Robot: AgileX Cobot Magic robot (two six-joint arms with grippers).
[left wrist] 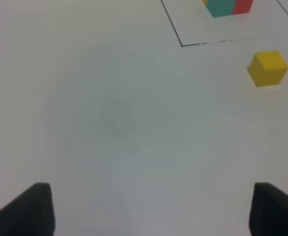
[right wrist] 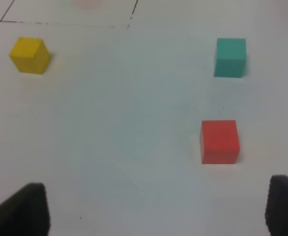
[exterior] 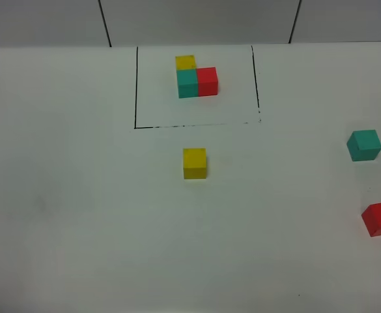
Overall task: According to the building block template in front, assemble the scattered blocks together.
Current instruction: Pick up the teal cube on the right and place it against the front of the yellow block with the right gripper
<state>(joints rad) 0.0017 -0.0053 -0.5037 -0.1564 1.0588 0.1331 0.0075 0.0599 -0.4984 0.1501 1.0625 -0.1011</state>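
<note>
While both sets of jaws stand released over bare bench (exterior: 79, 228), I judge assembly not yet begun: yellow cube (exterior: 195, 163) lies just below the template (exterior: 197, 79), teal cube (exterior: 364, 145) and red cube (exterior: 380, 218) far right. Next: grasp one.

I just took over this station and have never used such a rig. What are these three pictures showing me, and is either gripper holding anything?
It is a two-armed robot at a white table. One picture looks down from a high camera; the other two come from cameras on each wrist, where the dark shapes at the edge are fingertips. The left gripper and right gripper are both open and hold nothing. Inside the black outline sits the template: yellow, teal and red cubes joined in an L. Loose on the table lie a yellow cube, a teal cube and a red cube, all apart.
</note>
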